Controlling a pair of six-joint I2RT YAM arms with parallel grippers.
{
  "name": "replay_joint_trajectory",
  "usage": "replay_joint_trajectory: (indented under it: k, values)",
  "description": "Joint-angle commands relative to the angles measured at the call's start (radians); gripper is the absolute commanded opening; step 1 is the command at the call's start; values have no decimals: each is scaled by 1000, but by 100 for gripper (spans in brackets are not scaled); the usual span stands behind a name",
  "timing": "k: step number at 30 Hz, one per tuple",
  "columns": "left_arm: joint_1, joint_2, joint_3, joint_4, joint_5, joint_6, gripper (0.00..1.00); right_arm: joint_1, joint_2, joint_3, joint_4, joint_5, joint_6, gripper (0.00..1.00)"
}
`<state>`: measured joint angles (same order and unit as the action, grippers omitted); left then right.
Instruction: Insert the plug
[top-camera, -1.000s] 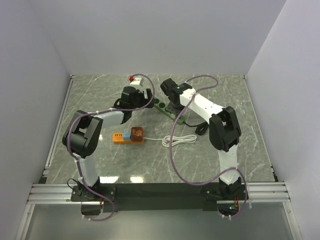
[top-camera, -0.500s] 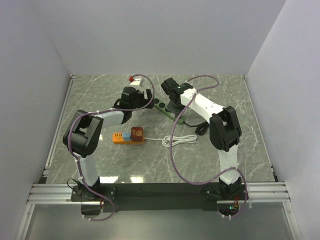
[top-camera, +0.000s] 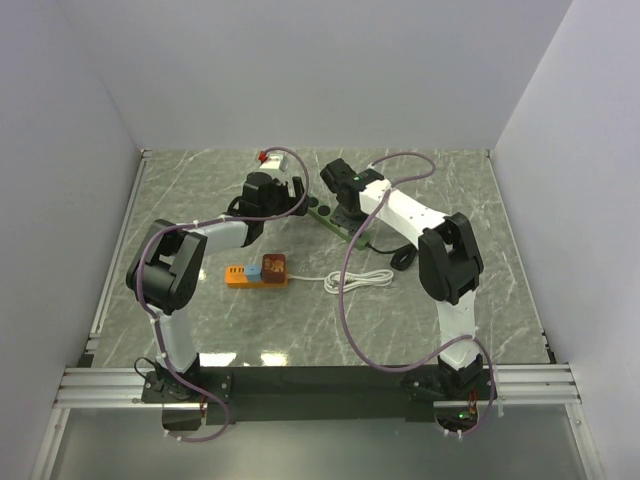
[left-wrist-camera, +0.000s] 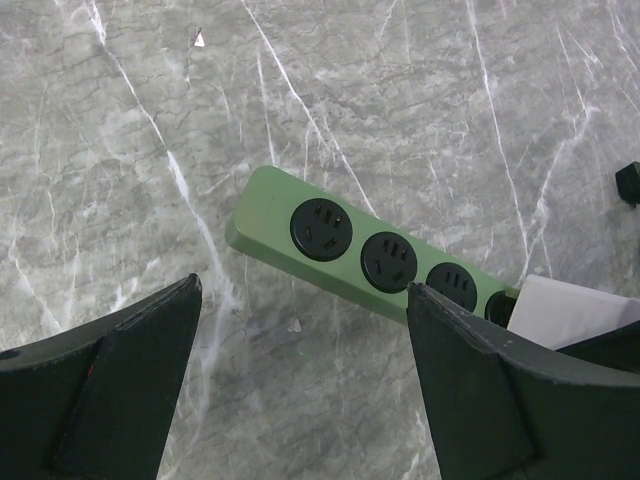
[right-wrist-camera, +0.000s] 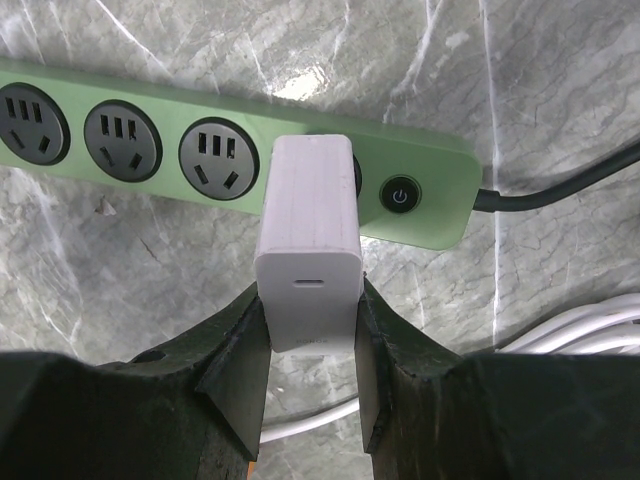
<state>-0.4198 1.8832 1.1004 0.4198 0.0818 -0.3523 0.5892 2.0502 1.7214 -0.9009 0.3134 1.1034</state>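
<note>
**Plug (right-wrist-camera: 307, 215) at the last socket, push to come**

The right pincer (right-wrist-camera: 308, 310) pinches the white plug by its sides. The block stands straight ahead of the fingertips, over the socket of the green power strip (right-wrist-camera: 440, 195) just beside the power button (right-wrist-camera: 399, 194). Its prongs are hidden, so whether it is seated cannot be told. This reads as the insertion step itself. The left pincer (left-wrist-camera: 302, 290) hangs spread wide above the strip's other end, three free sockets below it, touching nothing. The next move likely calls for a square, firm press down, with the strip kept from sliding on the desk (right-wrist-camera: 150, 270).
</note>
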Motion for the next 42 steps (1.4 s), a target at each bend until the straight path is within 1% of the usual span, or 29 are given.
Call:
replay_joint_trajectory:
  k: [1, 9, 19, 23, 31, 34, 42]
  values:
    - [4, 13, 38, 14, 13, 19, 89, 14, -38, -23, -20, -4, 19, 0]
    - [4, 11, 36, 17, 16, 16, 89, 20, -61, -42, -10, -8, 24, 0]
    - [4, 17, 38, 16, 13, 18, 89, 21, -44, -2, -20, -7, 3, 0]
    - [4, 17, 38, 13, 13, 19, 89, 8, -22, 32, -33, -17, -8, 0]
    - [6, 8, 36, 7, 13, 22, 89, -41, -22, 4, 2, -89, -34, 0]
    - [9, 8, 32, 11, 16, 19, 89, -45, -16, 4, -19, -59, -33, 0]
    - [15, -1, 30, 11, 24, 16, 89, -65, -15, 0, -13, -100, -54, 0]
